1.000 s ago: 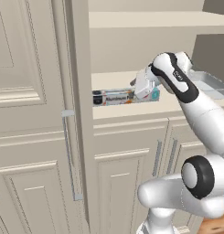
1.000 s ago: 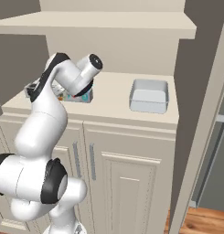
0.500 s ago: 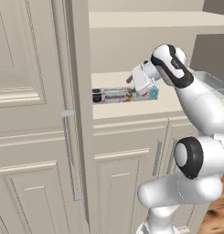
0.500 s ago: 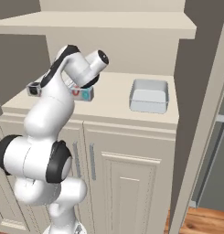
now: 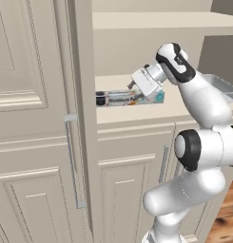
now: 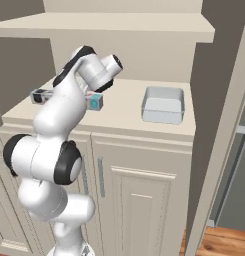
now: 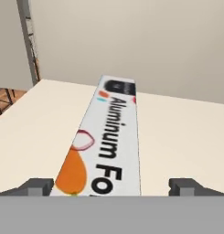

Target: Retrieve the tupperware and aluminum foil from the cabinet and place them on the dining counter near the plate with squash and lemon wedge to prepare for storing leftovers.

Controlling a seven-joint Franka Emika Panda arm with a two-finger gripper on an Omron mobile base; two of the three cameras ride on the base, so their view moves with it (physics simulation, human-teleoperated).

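Note:
The aluminum foil (image 5: 119, 98) box lies lengthwise on the open cabinet (image 5: 37, 118) shelf, its teal end (image 6: 95, 101) toward the tupperware. My gripper (image 5: 133, 85) hovers open over the box's right part. In the hand view the aluminum foil (image 7: 114, 137) runs away between the two spread fingertips (image 7: 38, 185), with the gripper (image 7: 111, 186) just above it and not touching. The tupperware (image 6: 164, 105), pale grey and empty, sits further right on the same shelf, partly behind my arm in the left base view (image 5: 221, 87). The dining counter and the plate are out of view.
A cabinet door (image 5: 75, 118) with a silver bar handle (image 5: 72, 156) stands open at the shelf's left. An upper shelf (image 6: 114, 25) hangs close above the hand. The right cabinet wall (image 6: 219, 100) bounds the shelf past the tupperware. Closed lower doors (image 6: 139, 195) are beneath.
The arm's upper joints have swung and the hand has turned and risen slightly over the foil box. The jaws have stayed open; the box has shifted slightly back and the tupperware has not moved.

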